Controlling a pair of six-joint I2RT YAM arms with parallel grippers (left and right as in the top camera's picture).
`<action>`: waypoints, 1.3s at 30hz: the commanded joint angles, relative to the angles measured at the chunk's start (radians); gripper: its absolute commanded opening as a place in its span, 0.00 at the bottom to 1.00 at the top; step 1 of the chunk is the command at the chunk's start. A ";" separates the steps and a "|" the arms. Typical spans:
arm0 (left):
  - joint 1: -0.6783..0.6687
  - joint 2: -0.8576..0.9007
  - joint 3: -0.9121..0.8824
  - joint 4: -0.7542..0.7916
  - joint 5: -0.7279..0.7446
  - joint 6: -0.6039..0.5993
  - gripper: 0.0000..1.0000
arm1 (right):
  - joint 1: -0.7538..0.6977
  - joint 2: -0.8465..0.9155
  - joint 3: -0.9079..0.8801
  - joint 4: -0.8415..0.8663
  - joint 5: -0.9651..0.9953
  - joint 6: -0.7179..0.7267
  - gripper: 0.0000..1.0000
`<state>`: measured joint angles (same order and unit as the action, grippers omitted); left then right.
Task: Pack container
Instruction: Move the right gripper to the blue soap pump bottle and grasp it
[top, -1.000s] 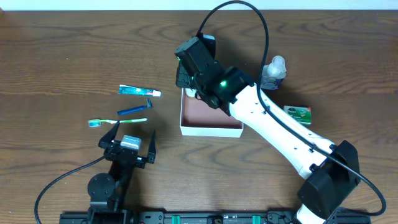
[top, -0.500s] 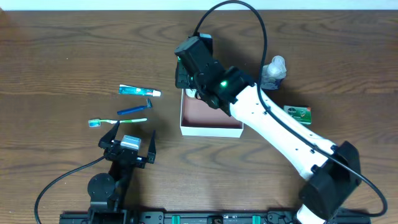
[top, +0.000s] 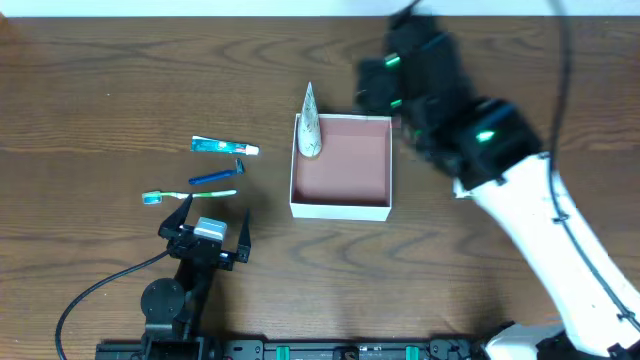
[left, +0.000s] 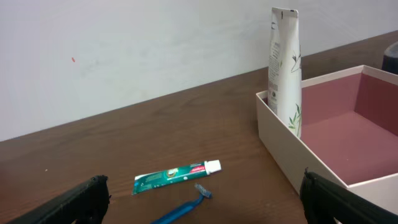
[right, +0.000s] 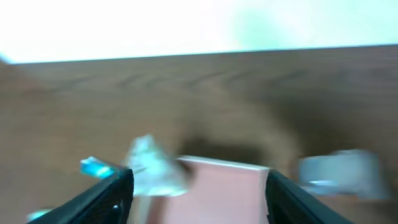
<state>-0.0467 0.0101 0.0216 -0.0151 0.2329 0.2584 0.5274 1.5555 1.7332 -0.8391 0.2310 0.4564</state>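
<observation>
Probably next: toothpaste tube (top: 224, 147) flat, long axis side to side, left of the container (top: 340, 207), nearer the wide-open left gripper (top: 213, 212) than the right gripper (right: 198, 196), also parted and empty.

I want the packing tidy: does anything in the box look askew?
The white tube stands on end in the container's far-left corner, against the wall, poking well above the rim rather than lying flat. Nothing else looks odd.

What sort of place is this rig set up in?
Probably a lab test bench rather than a real bathroom: a wood-grain table against a plain white wall, with a toothpaste tube, toothbrush and razor laid out beside the container.
</observation>
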 joint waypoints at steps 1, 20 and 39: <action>0.005 -0.006 -0.018 -0.034 0.014 -0.009 0.98 | -0.096 0.016 0.005 -0.027 0.015 -0.167 0.69; 0.004 -0.006 -0.018 -0.034 0.014 -0.009 0.98 | -0.376 0.285 -0.016 -0.123 -0.326 -0.536 0.78; 0.005 -0.006 -0.018 -0.034 0.014 -0.009 0.98 | -0.383 0.391 -0.016 -0.118 -0.309 -0.491 0.61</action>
<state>-0.0467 0.0101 0.0216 -0.0151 0.2329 0.2584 0.1535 1.9373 1.7191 -0.9573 -0.0734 -0.0418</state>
